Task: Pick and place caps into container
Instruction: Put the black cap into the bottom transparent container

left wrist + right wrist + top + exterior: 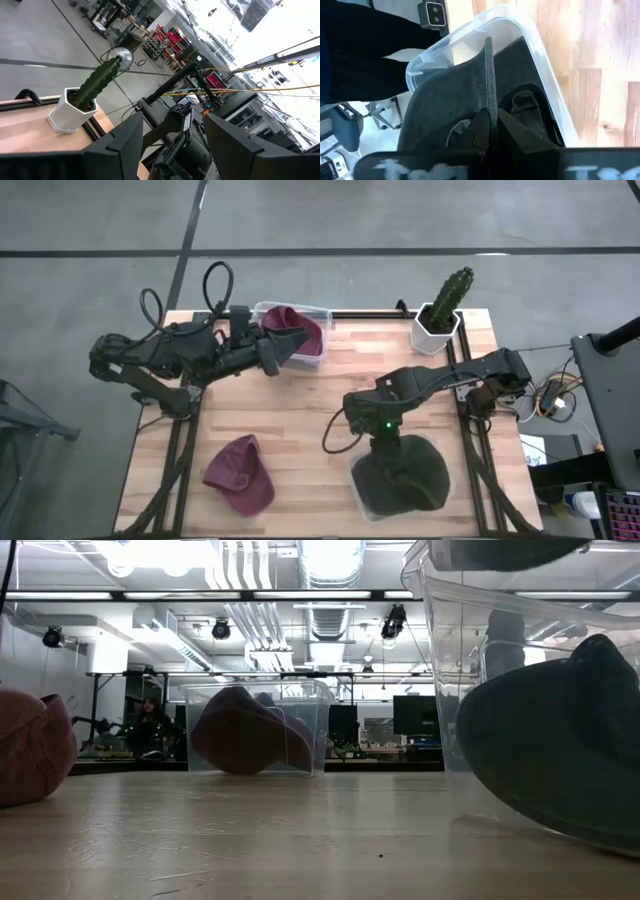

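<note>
A dark olive cap [405, 475] sits in a clear container [362, 502] at the table's near right; the low view shows this cap [560, 755] behind the container wall [445, 690]. My right gripper [385, 440] stands over it, shut on a second dark cap. One maroon cap [240, 475] lies on the wood near left, resting on its crown and brim. Another maroon cap [300, 330] lies inside a second clear container [262, 310] at the far edge. My left gripper [288, 345] hovers open above that container, touching nothing. My right gripper [490, 122] pinches the second dark cap's brim [489, 75] between its two fingers [481, 127], coming from above and pointing down. The brim stands on edge between them. The cap's crown [440, 105] hangs below, above the clear container.
A green cactus in a white pot [443, 308] stands at the far right corner. The table's middle [300, 415] is bare wood between the two containers. Dark frame rails run along the table's left and right edges.
</note>
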`<state>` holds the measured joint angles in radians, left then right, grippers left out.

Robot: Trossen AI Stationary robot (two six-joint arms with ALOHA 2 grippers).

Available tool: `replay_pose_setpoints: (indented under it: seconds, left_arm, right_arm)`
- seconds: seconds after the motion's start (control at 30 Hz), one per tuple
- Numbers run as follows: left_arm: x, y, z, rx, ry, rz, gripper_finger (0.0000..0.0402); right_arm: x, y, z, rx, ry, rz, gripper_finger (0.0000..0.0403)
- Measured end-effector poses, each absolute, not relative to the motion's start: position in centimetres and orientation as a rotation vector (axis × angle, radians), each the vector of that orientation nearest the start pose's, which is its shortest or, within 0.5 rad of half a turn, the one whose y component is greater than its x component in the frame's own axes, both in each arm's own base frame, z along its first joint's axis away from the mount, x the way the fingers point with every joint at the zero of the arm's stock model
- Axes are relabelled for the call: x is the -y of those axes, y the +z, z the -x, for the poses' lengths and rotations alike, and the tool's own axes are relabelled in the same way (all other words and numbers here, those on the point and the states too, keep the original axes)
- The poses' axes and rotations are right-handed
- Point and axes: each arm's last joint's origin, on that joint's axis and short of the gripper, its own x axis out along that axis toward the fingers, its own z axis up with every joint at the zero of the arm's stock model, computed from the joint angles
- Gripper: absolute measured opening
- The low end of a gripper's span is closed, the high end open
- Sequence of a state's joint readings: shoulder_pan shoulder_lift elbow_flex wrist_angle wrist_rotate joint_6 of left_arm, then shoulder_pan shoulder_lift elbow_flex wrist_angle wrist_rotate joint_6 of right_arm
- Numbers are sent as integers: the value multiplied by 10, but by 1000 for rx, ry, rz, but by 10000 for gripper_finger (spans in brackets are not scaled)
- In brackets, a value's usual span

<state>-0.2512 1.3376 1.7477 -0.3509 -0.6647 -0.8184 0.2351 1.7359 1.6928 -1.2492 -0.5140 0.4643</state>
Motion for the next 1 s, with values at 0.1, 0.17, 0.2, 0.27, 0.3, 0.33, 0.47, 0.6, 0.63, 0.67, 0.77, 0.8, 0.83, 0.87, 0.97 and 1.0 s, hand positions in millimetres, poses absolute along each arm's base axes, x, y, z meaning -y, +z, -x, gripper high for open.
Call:
replay_pose_setpoints:
  seconds: [0.1,0.17,0.2,0.27,0.3,0.33,0.47,0.6,0.63,0.67,0.77,0.8,0.83,0.87,0.97,1.0]
  left_arm:
    - [45,519,-246,219,369,823,204]
    - [45,519,-246,218,368,822,204]
    - [45,519,-246,218,368,821,204]
    - [45,519,-246,218,368,821,204]
    - [45,519,-246,218,368,821,204]
    - [45,519,-246,218,368,821,204]
    - [45,519,-246,219,367,822,204]
    - [45,519,-246,219,367,822,204]
    - [45,519,-246,219,367,822,204]
    - [45,519,-246,219,367,822,204]
    - [45,519,-246,219,367,822,204]
    - [45,519,-246,219,367,822,204]
    - [45,519,-246,219,367,822,204]
    - [45,519,-246,219,367,822,204]
    - [45,519,-246,219,367,822,204]
    - [45,519,-246,215,363,821,204]
  right_arm:
    - [-97,319,-324,-1430,330,-535,13]
    - [-99,315,-325,-1420,338,-531,13]
    - [-100,313,-326,-1416,340,-529,13]
    - [-101,310,-327,-1408,321,-510,13]
    - [-101,308,-326,-1410,304,-498,13]
    - [-101,306,-326,-1414,297,-488,13]
    - [-100,298,-324,-1437,281,-477,13]
    - [-101,296,-324,-1441,267,-473,20]
    - [-102,296,-324,-1442,266,-474,27]
    - [-102,296,-323,-1442,267,-474,37]
    - [-104,296,-323,-1444,270,-472,78]
    - [-103,296,-323,-1447,269,-472,93]
    - [-104,296,-322,-1450,268,-471,109]
    - [-104,296,-322,-1455,267,-471,125]
    - [-103,299,-318,-1471,264,-480,164]
    - [-103,302,-317,-1478,262,-480,174]
